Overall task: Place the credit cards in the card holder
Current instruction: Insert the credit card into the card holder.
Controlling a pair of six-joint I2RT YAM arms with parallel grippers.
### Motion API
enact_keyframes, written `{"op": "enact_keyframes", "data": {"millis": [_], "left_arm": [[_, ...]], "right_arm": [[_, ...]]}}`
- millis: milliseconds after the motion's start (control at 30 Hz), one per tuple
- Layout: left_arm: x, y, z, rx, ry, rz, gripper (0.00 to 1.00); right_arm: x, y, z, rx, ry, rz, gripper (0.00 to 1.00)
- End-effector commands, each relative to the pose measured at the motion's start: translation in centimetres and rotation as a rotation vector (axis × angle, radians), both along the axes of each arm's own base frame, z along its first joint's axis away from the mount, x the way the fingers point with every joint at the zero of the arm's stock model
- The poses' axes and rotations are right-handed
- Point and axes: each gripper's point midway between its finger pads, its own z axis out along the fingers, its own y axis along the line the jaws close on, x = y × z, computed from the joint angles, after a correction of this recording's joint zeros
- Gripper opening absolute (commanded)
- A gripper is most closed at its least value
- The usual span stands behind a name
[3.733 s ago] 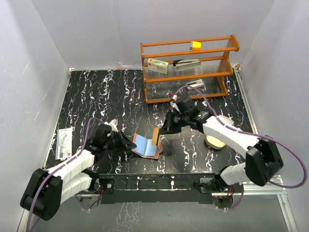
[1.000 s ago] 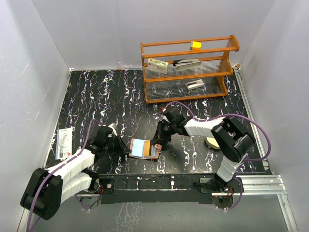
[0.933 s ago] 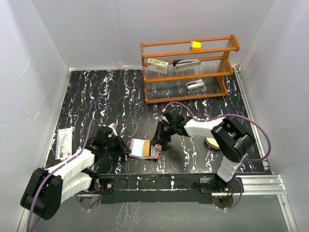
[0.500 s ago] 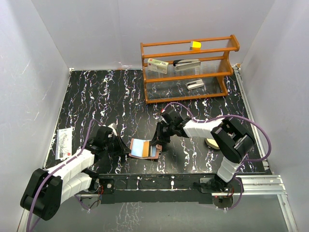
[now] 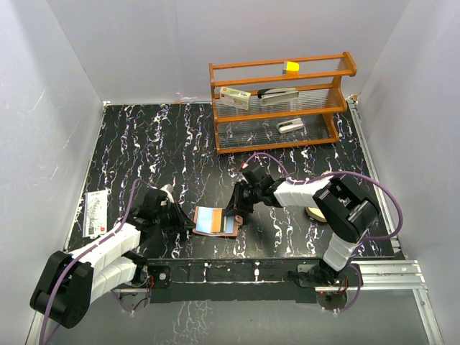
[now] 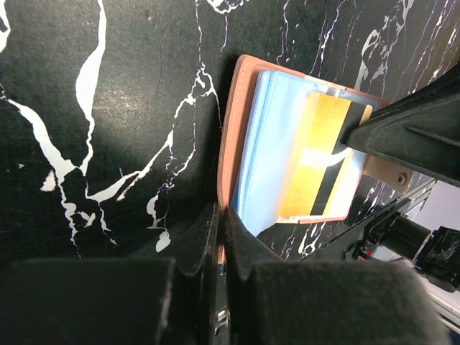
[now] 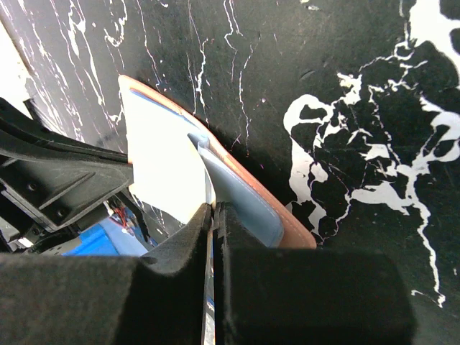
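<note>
The reddish-brown card holder (image 5: 213,231) lies open on the black marbled table, its inside light blue (image 6: 277,144). My left gripper (image 5: 185,221) is shut on the holder's left edge (image 6: 228,154), as the left wrist view (image 6: 221,224) shows. My right gripper (image 5: 235,213) is shut on the right end of an orange card (image 5: 217,219), which lies flat over the blue inside (image 6: 316,162). In the right wrist view my right gripper (image 7: 214,215) pinches the thin card (image 7: 165,162), with the holder's brown rim (image 7: 295,233) beside it. I cannot tell whether the blue surface is a card or lining.
A wooden rack (image 5: 279,104) with small items stands at the back right. A tan oval tray (image 5: 318,213) lies partly hidden beneath the right arm. A white printed packet (image 5: 95,213) lies at the table's left edge.
The right gripper has lowered the orange card from upright onto the holder, and the holder has closed flatter. In the last second the card has slid a little further left.
</note>
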Motion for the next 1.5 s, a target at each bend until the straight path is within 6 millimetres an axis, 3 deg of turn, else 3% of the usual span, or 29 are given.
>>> {"op": "enact_keyframes", "data": {"millis": [0, 367, 700, 867, 1167, 1467], "left_arm": [[-0.7, -0.7, 0.2, -0.056, 0.018, -0.015, 0.00], [-0.6, -1.0, 0.5, -0.090, 0.017, -0.005, 0.00], [-0.6, -1.0, 0.4, -0.088, 0.015, -0.001, 0.00], [-0.5, -1.0, 0.5, -0.089, 0.012, -0.002, 0.00], [-0.6, -1.0, 0.4, -0.092, 0.015, -0.001, 0.00], [-0.5, -1.1, 0.4, -0.099, 0.012, 0.000, 0.00]], "right_arm": [[0.9, 0.3, -0.3, 0.009, -0.048, -0.040, 0.00], [0.8, 1.2, 0.2, 0.014, -0.068, -0.066, 0.00], [1.1, -0.1, 1.4, -0.088, -0.104, -0.084, 0.31], [0.8, -0.2, 2.0, -0.086, -0.104, -0.082, 0.34], [-0.3, 1.6, 1.4, -0.059, -0.080, -0.059, 0.36], [-0.1, 4.5, 2.5, 0.048, -0.092, -0.017, 0.39]]}}
